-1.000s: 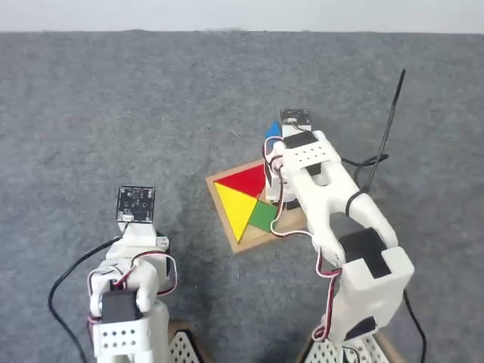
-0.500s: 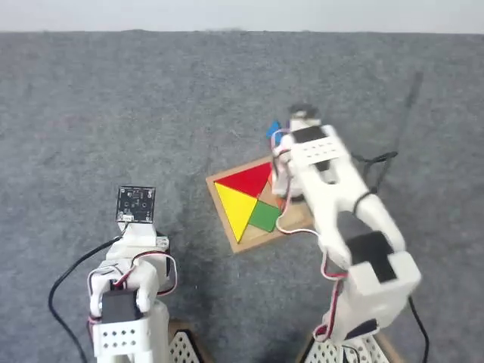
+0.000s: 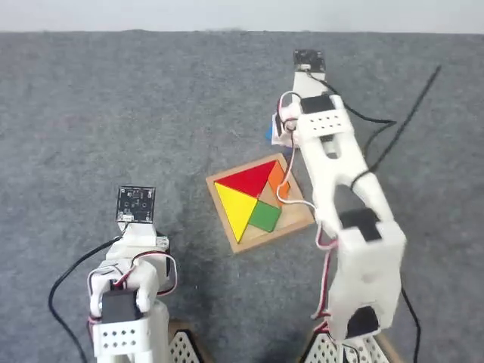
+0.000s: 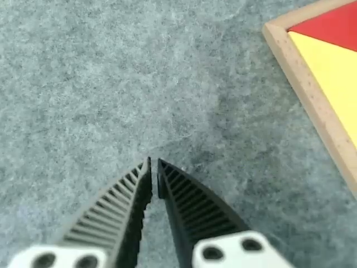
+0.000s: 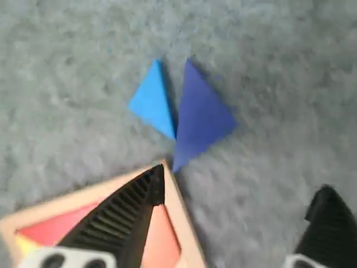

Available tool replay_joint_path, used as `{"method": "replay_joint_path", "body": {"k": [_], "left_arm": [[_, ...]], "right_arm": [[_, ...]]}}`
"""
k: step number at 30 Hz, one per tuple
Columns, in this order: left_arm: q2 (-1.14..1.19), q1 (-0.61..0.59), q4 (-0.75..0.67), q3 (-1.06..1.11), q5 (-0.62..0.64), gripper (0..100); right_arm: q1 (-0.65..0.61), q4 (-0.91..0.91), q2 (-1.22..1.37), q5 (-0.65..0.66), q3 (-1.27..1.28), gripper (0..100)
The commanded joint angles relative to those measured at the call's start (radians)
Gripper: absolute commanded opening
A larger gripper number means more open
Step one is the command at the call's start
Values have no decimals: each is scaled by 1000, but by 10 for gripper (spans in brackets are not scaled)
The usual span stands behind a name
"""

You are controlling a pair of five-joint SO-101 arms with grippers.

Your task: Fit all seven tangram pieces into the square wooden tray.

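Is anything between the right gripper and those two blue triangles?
Nothing visible does. The open right gripper is over the tray's corner, and only bare carpet lies between it and the light blue triangle and dark blue triangle.

Pale wooden tray (image 3: 299,219) on rough grey felt (image 3: 113,106)
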Motion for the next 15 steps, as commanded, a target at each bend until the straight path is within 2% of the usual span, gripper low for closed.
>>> {"method": "replay_joint_path", "body": {"k": [1,8,15], "left_arm": [[-18,-2,3,-13,17,18],[-18,-2,3,-13,17,18],[-18,-2,3,-13,17,18]], "right_arm": [[5,-10,97,18,-198,410],[27,42,340,58,-474,410],[65,99,516,-29,-695,409]]}}
